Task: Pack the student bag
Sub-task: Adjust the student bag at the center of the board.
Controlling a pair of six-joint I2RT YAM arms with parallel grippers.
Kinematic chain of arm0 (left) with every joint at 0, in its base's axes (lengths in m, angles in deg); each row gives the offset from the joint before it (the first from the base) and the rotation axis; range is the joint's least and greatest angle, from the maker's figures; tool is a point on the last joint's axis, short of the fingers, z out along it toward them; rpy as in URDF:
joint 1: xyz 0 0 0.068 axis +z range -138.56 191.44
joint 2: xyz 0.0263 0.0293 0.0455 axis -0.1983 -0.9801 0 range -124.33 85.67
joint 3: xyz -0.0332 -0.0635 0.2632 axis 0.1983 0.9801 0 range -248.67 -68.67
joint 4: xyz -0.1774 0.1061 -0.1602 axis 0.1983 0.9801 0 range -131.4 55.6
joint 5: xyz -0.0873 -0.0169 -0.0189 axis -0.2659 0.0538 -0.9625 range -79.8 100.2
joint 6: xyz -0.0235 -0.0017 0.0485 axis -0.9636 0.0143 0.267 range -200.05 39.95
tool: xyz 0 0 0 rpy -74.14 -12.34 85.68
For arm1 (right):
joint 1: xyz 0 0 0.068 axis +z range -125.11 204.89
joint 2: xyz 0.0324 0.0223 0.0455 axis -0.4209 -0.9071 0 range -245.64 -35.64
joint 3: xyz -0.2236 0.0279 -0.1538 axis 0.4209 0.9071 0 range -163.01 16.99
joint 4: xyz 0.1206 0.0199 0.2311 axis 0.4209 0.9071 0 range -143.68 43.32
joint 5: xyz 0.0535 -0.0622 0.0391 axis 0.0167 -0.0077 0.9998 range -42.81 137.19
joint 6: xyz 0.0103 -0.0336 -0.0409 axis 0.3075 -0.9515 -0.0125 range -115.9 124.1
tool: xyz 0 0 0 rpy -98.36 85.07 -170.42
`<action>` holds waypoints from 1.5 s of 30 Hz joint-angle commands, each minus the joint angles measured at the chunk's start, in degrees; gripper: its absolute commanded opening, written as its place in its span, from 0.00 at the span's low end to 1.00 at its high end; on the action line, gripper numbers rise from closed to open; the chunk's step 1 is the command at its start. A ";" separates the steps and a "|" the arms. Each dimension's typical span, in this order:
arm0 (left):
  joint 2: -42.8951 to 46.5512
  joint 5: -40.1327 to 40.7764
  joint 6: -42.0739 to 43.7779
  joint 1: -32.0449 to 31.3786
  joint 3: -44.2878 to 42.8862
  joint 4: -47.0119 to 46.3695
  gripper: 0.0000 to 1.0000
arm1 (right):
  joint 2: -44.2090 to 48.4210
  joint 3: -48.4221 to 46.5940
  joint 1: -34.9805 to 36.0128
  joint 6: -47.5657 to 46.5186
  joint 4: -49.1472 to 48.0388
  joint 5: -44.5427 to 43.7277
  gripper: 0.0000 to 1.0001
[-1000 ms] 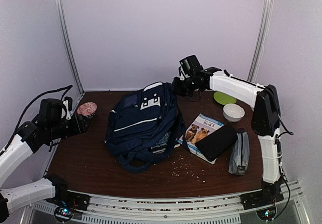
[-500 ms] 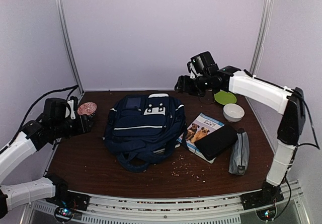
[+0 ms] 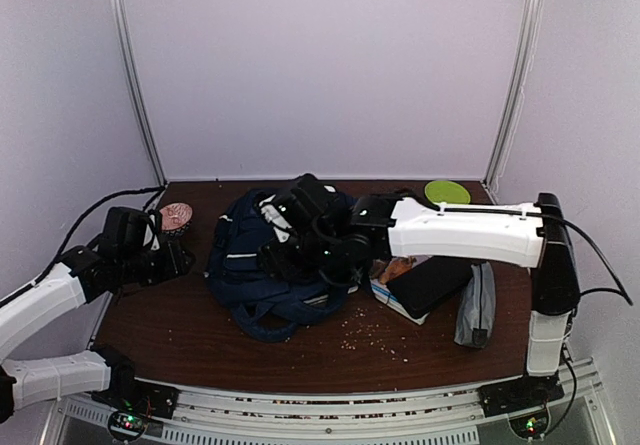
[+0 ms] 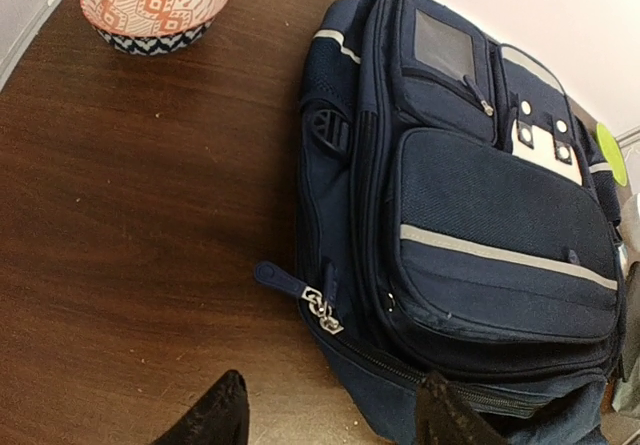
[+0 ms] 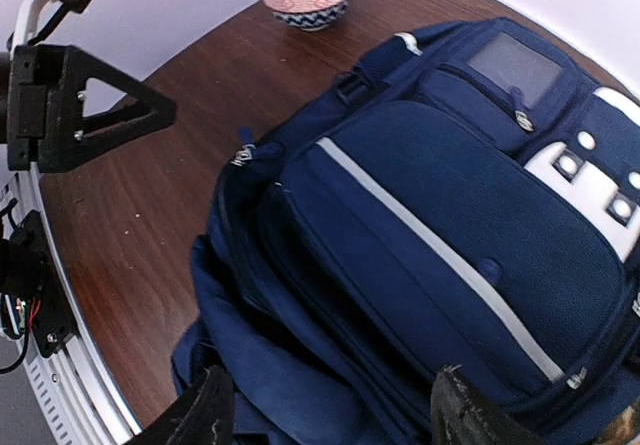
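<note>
Now, my left arm (image 3: pixel 35 305) waits just left of the student bag (image 3: pixel 240 255). Its jaws are spread wide and empty, aimed at the bag's zipped side but apart from it. The bag lies flat on the desk (image 3: pixel 180 335), front pocket up, its long axis running away from me. My right arm (image 3: pixel 460 230) reaches over the bag from its right, jaws parted and empty above its middle. I judge these the nearer.

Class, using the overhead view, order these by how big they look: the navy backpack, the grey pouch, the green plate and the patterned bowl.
1. navy backpack, though the right arm covers part of it
2. grey pouch
3. green plate and patterned bowl: they look alike, so they are left unranked
</note>
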 commanded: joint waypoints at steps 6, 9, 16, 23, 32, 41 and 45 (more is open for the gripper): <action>10.12 4.74 -2.21 -0.28 0.93 4.99 0.97 | -13.75 -20.16 5.69 -15.91 10.48 -8.30 0.69; 11.58 5.12 -1.96 -0.27 0.99 6.35 0.97 | -16.43 -23.32 6.29 -17.80 13.15 -9.31 0.68; 12.76 5.06 -2.44 -0.27 2.21 6.31 0.97 | -21.42 -26.51 7.08 -20.19 17.93 -14.27 0.65; 12.86 4.79 -2.22 -0.29 2.89 6.17 0.97 | -22.89 -26.66 7.15 -20.79 19.35 -16.23 0.37; 11.46 5.30 -2.03 -0.24 1.88 5.51 0.97 | -9.26 -17.83 8.99 -23.50 11.69 -16.05 0.00; 6.01 1.66 -1.87 -0.31 0.59 -0.17 0.98 | 14.51 12.23 9.35 -23.81 -1.81 -11.99 0.00; 2.29 -2.57 -2.40 -0.27 0.77 -5.60 0.98 | 20.93 23.75 9.33 -22.70 -2.79 -11.38 0.00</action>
